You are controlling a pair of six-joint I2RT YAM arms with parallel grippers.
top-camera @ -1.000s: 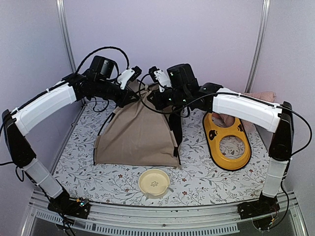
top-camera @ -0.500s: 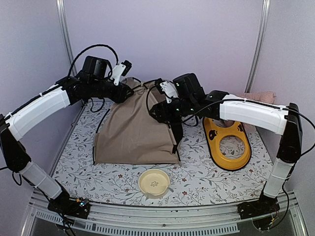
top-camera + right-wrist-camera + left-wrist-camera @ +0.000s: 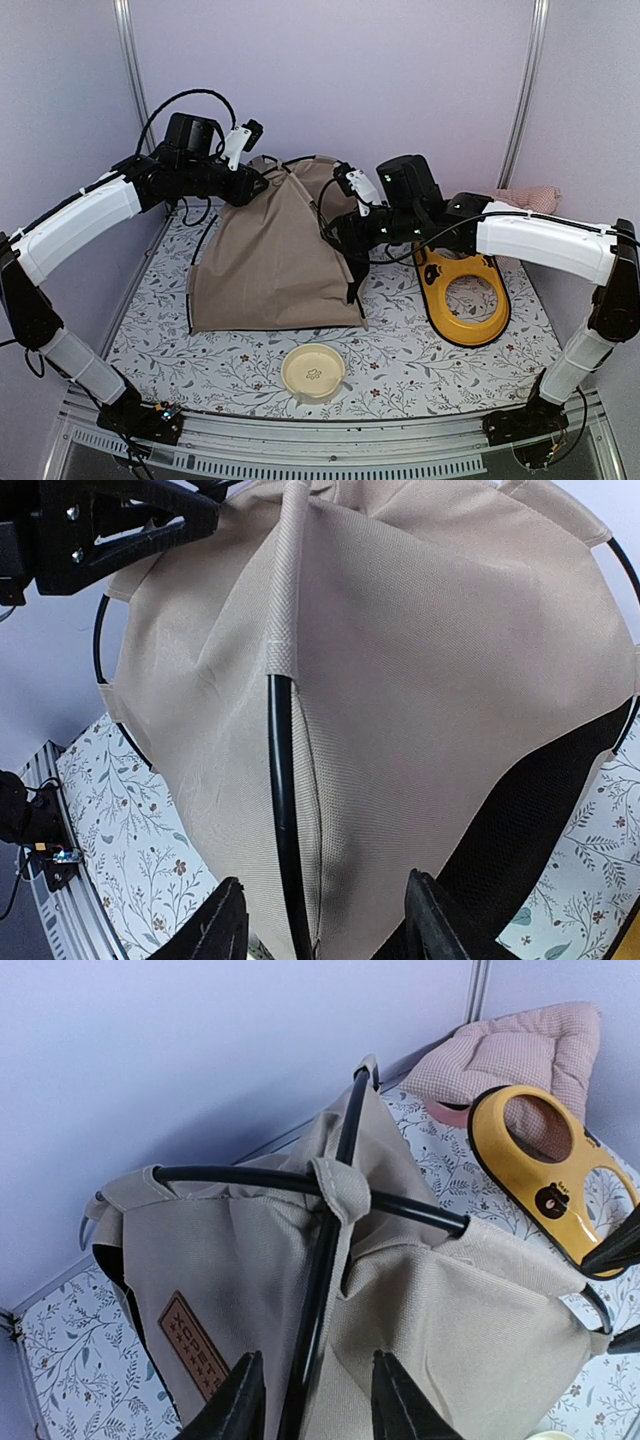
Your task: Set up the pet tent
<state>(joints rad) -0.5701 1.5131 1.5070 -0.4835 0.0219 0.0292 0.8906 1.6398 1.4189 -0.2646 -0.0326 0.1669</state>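
Tent (image 3: 275,250) is standing domed, mid-back of worktop (image 3: 420,360). L gripper (image 3: 318,1360) is hovering spread astride peak pole (image 3: 320,1260), pinching nothing. R gripper (image 3: 323,880) is spread too, facing side pole (image 3: 283,810). Looks like final shaping; next prob needs squaring the base.

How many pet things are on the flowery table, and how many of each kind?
Tan fabric dome tent with black poles: 1
Yellow oval feeder tray with two holes: 1
Cream round bowl: 1
Pink checked cushion: 1
Total: 4
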